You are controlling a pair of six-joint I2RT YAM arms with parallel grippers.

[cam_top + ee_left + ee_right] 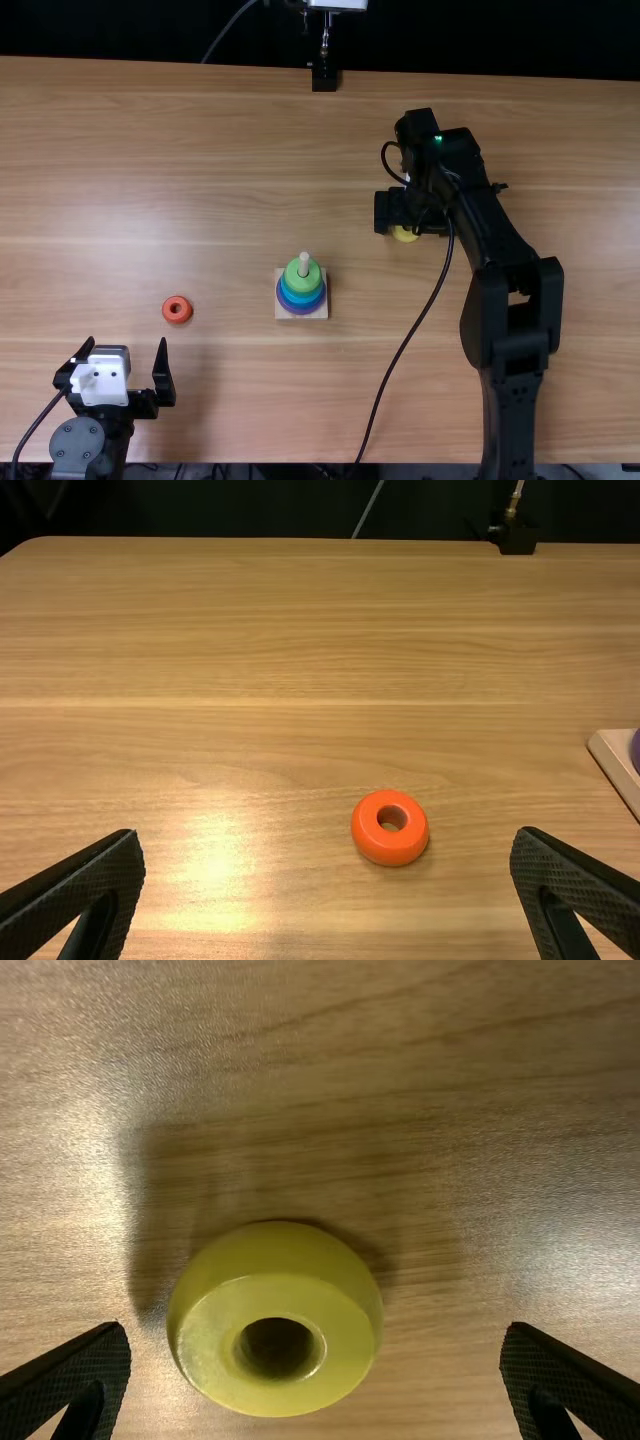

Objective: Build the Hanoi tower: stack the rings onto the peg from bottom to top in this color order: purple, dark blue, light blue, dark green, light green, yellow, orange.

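On peg (pixel 304 262): purple (pixel 302 310) up to green (pixel 304 284); dk/lt green split unclear, prob. both on. To go: 2. Yellow (pixel 210 1330), approx. 2 o'clock of peg, below R gripper (pixel 315 1327), fingers apart. Orange (pixel 366 830), approx. 9 o'clock, near L gripper (pixel 125 342), agape, empty.

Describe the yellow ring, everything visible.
The yellow ring is a thick, one-piece ring with a rounded outer edge and a round central hole. It looks smooth and slightly glossy, like painted wood or plastic. It lies flat on the table, hole facing up, off the peg. It sits between the open fingers of the right gripper, touching neither.
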